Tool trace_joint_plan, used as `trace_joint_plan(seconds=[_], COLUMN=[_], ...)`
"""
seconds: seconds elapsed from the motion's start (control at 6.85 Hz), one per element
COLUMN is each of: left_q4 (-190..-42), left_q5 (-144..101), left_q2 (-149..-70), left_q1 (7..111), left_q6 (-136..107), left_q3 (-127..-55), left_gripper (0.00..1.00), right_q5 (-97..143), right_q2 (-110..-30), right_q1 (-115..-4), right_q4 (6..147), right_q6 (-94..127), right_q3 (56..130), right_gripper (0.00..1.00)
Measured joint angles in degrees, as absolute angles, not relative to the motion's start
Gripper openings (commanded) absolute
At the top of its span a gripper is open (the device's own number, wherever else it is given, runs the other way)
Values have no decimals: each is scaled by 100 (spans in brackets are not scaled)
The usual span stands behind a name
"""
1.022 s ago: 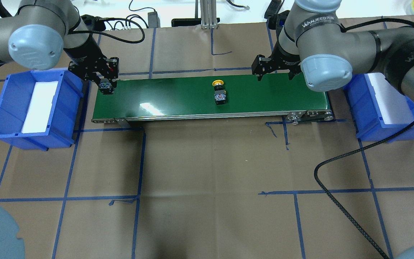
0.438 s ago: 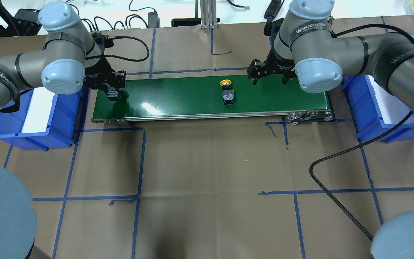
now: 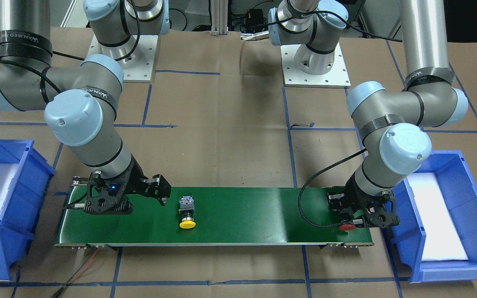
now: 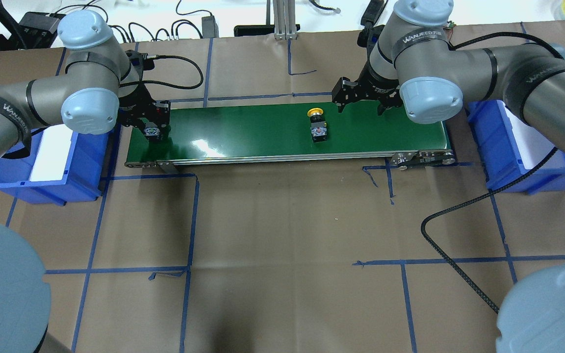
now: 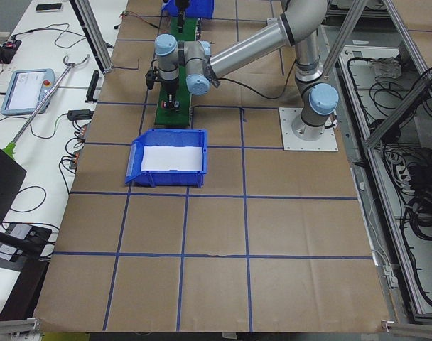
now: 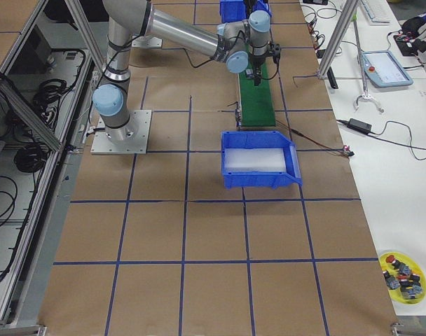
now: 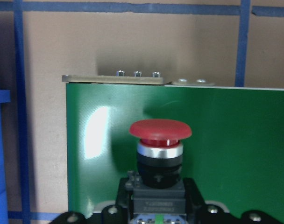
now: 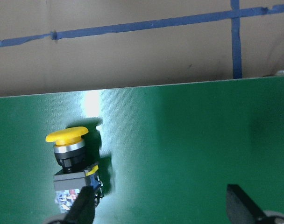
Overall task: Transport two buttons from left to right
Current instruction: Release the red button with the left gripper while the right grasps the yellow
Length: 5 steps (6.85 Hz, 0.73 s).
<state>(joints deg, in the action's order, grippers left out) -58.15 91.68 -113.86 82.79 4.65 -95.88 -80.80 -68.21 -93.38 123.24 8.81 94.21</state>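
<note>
Presently left jaws clamp red mushroom-cap button (image 7: pixel 159 140); right jaws wide near yellow button (image 4: pixel 318 128), glossy belt (image 4: pixel 243 132).

The left gripper (image 4: pixel 152 128) is covering most of the red button (image 7: pixel 159 140) from above, and the left wrist view's lower edge is cutting off its grey block. The right wrist view's lower edge is cropping the fingers (image 8: pixel 83 207) of the right gripper (image 4: pixel 360 109). The right arm (image 4: pixel 498 63) is hiding part of the right bin (image 4: pixel 503 171). In both side views the buttons are showing too small to tell apart.
</note>
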Motion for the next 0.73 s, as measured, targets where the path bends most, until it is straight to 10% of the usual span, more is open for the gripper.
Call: trace_joint_plan(seconds=[0.73], left_q4=[-7072], left_q5=[9128], left_q2=[-10438], left_q1=[8328], left_q6=[62], left_q3=[-9406], left_gripper=[100], right_q5=[-8036], right_q2=[-6567], right_q1=[-9330], right_q4=[12313], right_q6=[1330], right_q3=[9422], right_gripper=[100])
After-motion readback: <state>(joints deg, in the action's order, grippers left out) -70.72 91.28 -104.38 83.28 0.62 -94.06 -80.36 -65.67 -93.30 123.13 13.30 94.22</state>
